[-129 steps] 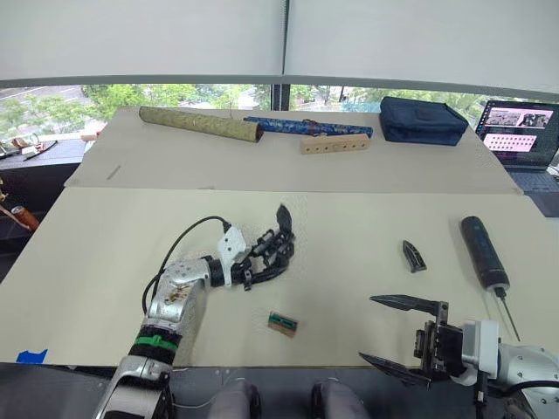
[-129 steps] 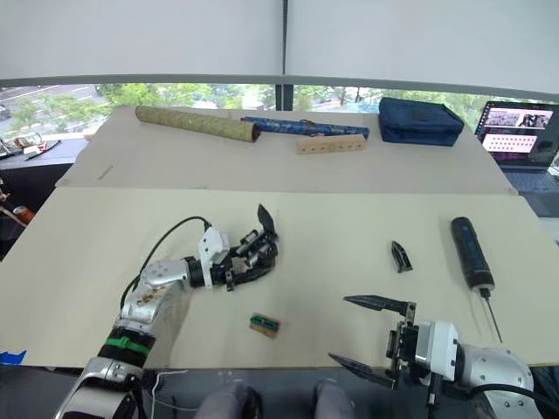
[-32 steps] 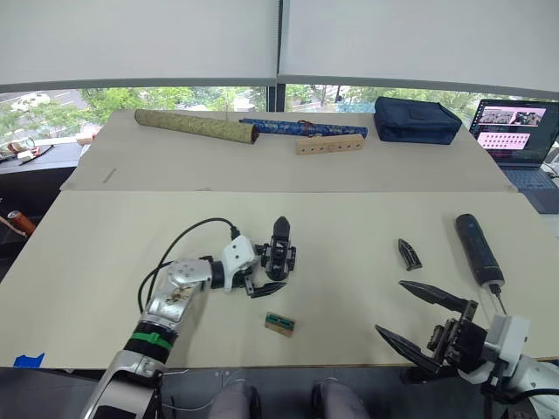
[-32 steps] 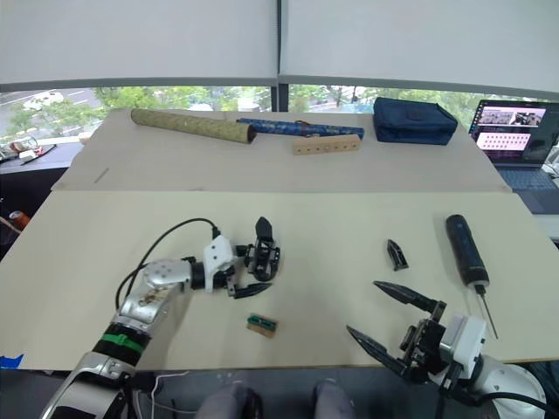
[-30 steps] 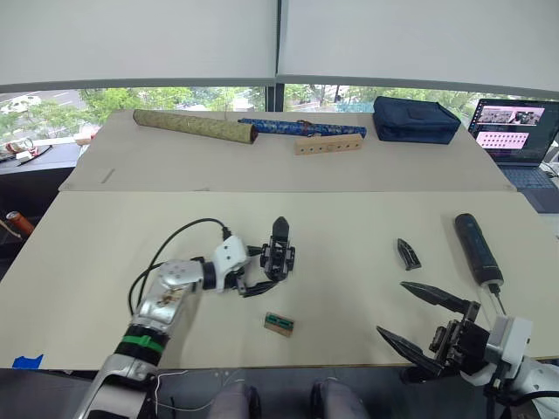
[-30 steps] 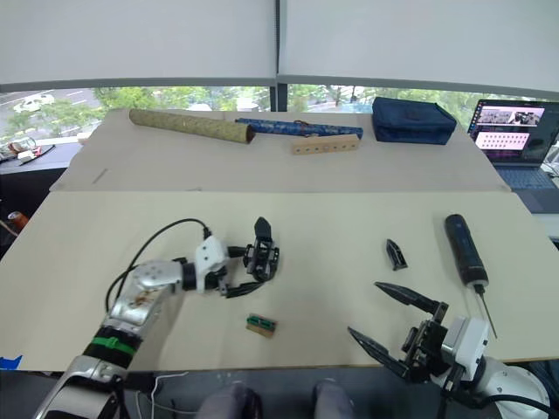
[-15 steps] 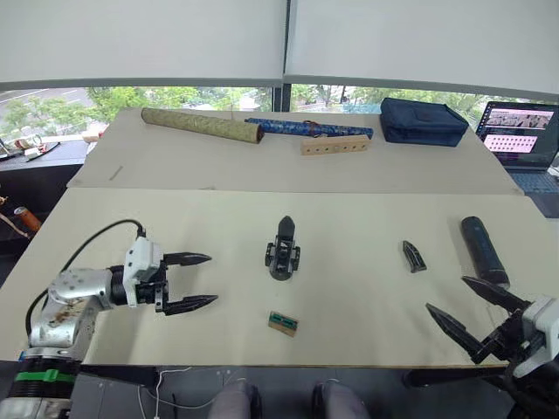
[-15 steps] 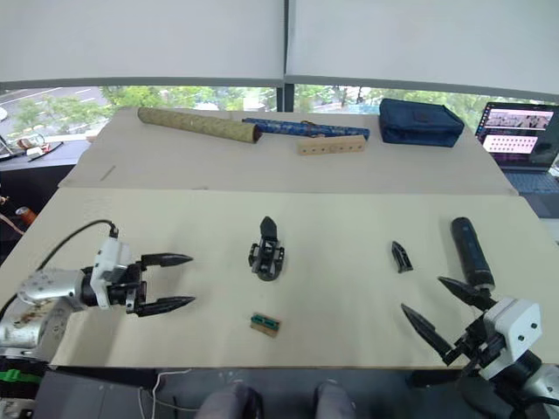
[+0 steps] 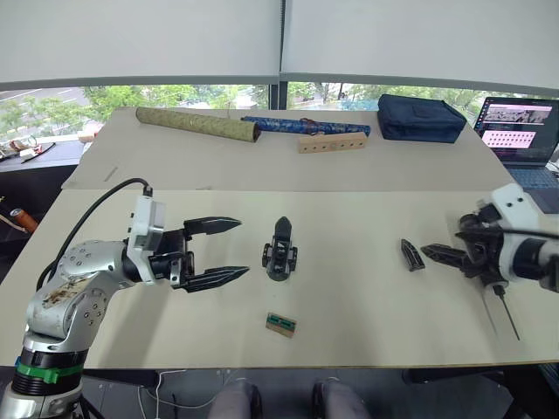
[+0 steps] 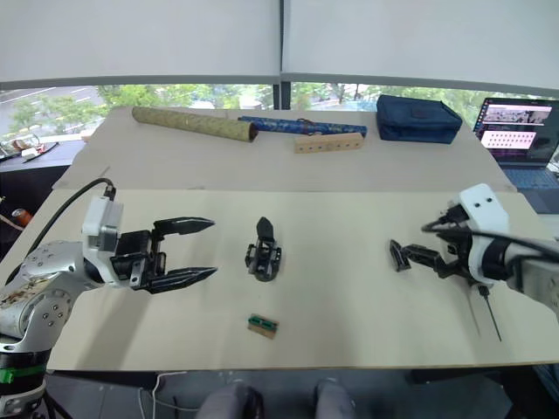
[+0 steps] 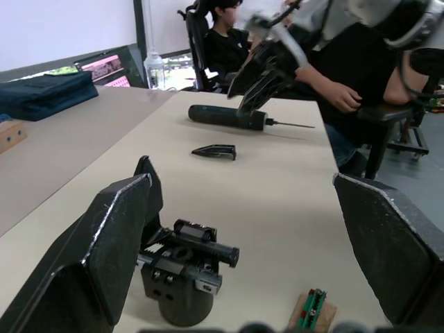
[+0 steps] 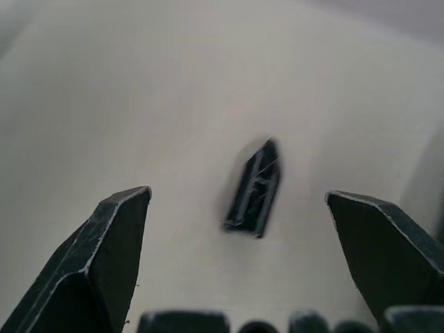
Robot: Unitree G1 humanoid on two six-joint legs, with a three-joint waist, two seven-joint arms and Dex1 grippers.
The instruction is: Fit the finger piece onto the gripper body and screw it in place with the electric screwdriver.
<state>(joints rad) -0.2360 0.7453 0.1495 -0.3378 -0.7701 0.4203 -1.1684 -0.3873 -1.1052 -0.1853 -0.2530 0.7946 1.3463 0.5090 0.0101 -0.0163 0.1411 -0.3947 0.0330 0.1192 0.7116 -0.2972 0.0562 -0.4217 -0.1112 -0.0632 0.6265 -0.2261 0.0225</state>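
Note:
The gripper body stands upright alone at the table's middle. My left gripper is open a short way to its left, fingertips aimed at it and apart from it; the left wrist view has the gripper body ahead between the open fingers. The finger piece lies flat to the right. My right gripper hovers open just right of it, and the finger piece lies ahead between its tips. The electric screwdriver lies beyond; my right arm covers most of it, leaving its bit showing.
A small green-and-wood block lies in front of the gripper body. At the back are an olive roll, a blue roll, a drilled wooden bar, a navy pouch and a laptop. A person sits beyond the table's right end.
My left gripper let go of the gripper body, drew back left, then came partway back, open. My right gripper moved from the front edge to beside the finger piece.

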